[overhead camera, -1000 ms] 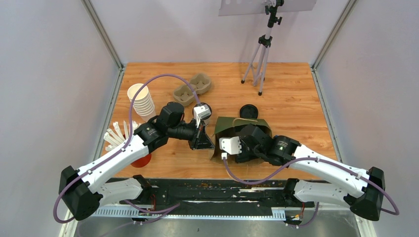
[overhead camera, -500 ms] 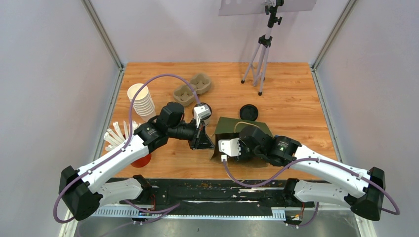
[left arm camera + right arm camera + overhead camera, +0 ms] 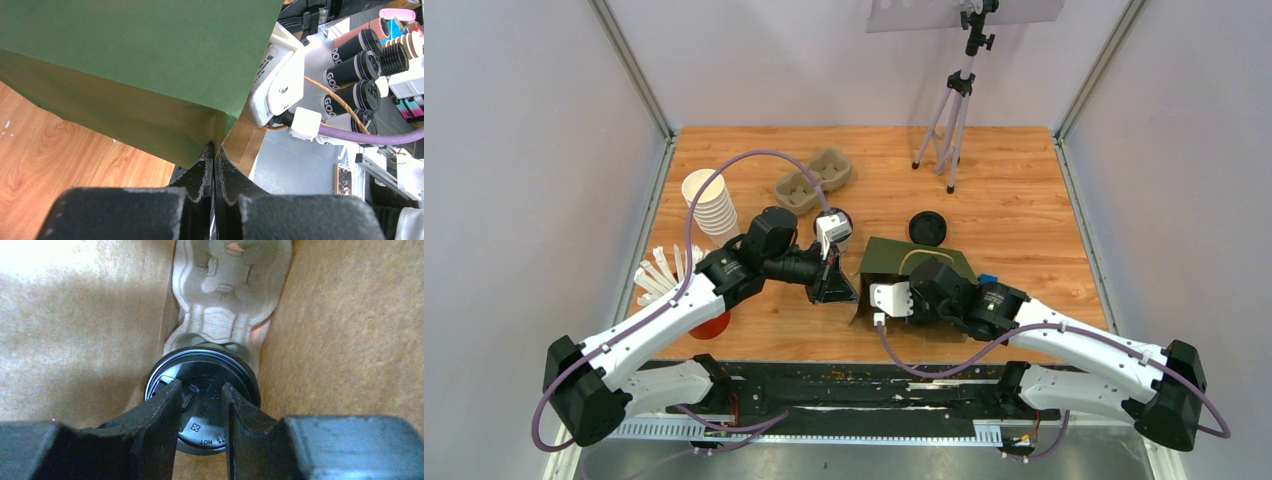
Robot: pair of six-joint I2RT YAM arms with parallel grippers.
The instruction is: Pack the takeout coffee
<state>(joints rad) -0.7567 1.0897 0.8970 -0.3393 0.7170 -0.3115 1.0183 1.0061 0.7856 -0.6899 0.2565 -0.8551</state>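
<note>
A green paper bag (image 3: 886,254) stands mid-table, and my left gripper (image 3: 214,149) is shut on its corner edge (image 3: 218,127). My right gripper (image 3: 202,387) reaches inside the brown-lined bag (image 3: 75,340). Its jaws stand a little apart, just above the black lid of one takeout coffee cup (image 3: 200,360), with nothing between them. That cup sits in a pulp carrier (image 3: 227,295) at the bag's bottom. From the top view the right fingers are hidden in the bag. A second black-lidded cup (image 3: 927,227) stands on the table behind the bag.
A stack of lidless white cups (image 3: 711,205) and an empty pulp carrier (image 3: 814,180) lie at the back left. A red cup (image 3: 711,324) with white sticks (image 3: 659,275) sits beside the left arm. A tripod (image 3: 954,110) stands at the back right.
My right gripper's jaws have drawn much closer together. The right wrist has shifted slightly, uncovering more of the bag's top. The left arm has held still.
</note>
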